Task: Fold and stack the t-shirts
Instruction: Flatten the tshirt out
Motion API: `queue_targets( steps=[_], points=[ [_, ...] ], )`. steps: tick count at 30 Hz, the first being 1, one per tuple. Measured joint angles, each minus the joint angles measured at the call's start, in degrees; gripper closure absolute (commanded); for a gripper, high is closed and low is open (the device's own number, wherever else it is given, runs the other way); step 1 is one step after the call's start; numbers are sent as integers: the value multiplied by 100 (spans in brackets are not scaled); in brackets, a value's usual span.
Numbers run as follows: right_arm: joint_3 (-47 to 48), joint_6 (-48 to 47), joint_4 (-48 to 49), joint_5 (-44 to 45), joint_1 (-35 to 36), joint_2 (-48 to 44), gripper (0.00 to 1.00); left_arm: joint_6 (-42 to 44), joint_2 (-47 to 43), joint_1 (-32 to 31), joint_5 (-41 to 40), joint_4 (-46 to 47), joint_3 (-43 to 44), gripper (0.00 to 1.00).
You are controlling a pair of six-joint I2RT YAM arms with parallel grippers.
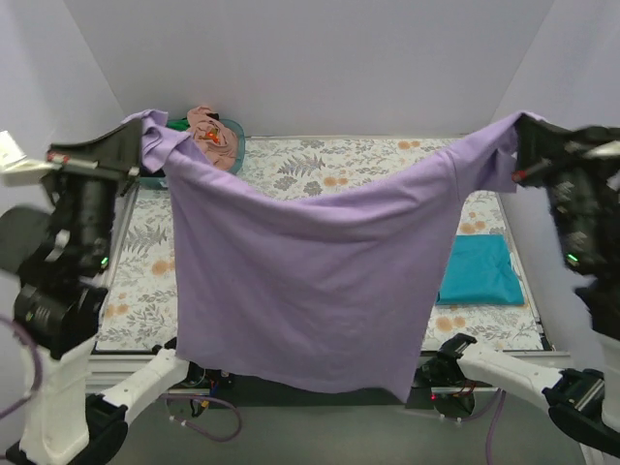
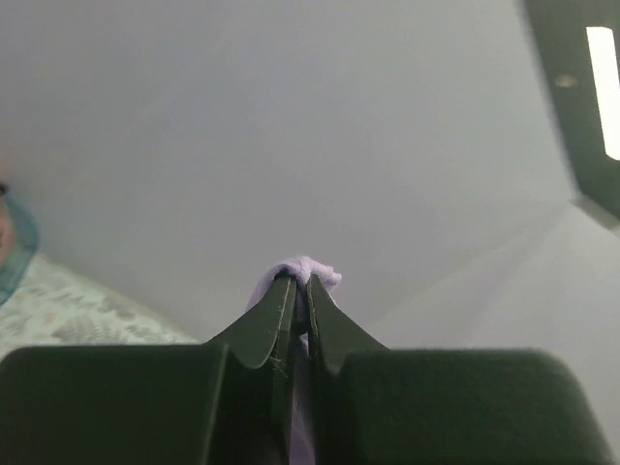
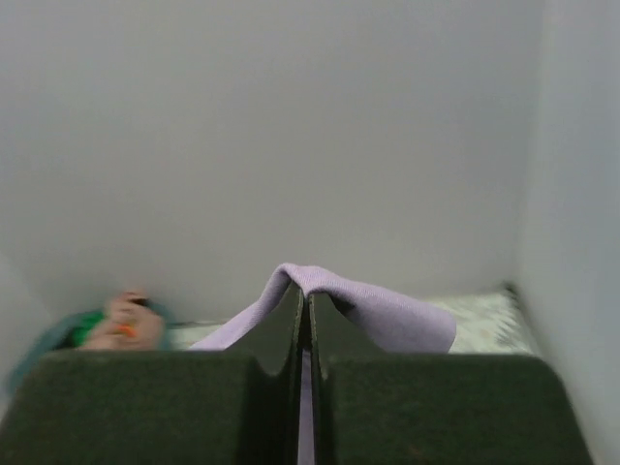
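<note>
Both jaws clamp large lavender cloth t-shirt (image 1: 310, 281); it screens bench (image 1: 320, 160) centre. Folded teal-blue cloth t-shirt (image 1: 480, 271) at right.

Four t-shirts: lavender (image 1: 310, 252), teal (image 1: 480, 271), pink (image 1: 213, 136), green (image 1: 177, 123); one basket (image 1: 239, 152).

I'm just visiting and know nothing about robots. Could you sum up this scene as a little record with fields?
held up: lavender t-shirt, spread in the air, sagging in the middle
left gripper: shut on one upper corner
right gripper: shut on the other upper corner
lying folded: teal t-shirt on the table cover, right side
basket: far left, salmon-pink t-shirt heaped in it
</note>
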Motion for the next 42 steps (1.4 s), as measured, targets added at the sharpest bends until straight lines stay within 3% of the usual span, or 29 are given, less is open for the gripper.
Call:
queue_targets(
  steps=[3,5,6,7,8,9,11,12,15,18,27,32,38,42],
  points=[
    [-726,-555,715,1504,-164,748,99,-208,894,4,-758,-92,-219,100],
    [-1163,-713,1062,1794,-590,1397,99,-328,1910,138,-1008,-83,-367,97],
    [-1349,-719,1196,1740,-883,1792,99,-369,2345,205,-999,-59,-385,82],
    [-1484,-708,1309,1569,-1237,2273,99,-422,2977,313,-944,-61,-389,55],
    [-1587,-697,1401,1351,-1567,2767,91,-466,3628,435,-835,-79,-393,4],
    [-1635,-667,1451,1123,-1836,3254,78,-522,4201,553,-710,-114,-365,2],
    [-1633,-621,1554,660,-2299,4183,5,-616,5333,800,-461,-240,-275,2],
    [-1617,-616,1539,435,-2461,4636,1,-636,5873,916,-326,-389,-221,2],
    [-1537,-533,1327,-31,-2758,5576,2,-614,6769,1137,-42,-787,-221,2],
    [-1587,-396,1069,-474,-2763,5794,2,-546,6474,1200,188,-780,-713,2],
    [-3191,221,1325,-2350,-2647,3810,2,-439,3589,957,822,227,-2634,2],
    [-4430,544,1438,-2990,-2312,3261,1,-433,3491,708,1082,516,-3523,2],
    [-5619,944,1473,-3062,-1290,3270,2,-481,3788,503,1397,555,-4771,2],
    [-6144,1285,1550,-3053,-1182,3333,4,-573,3738,417,1484,643,-5222,2]
  ],
)
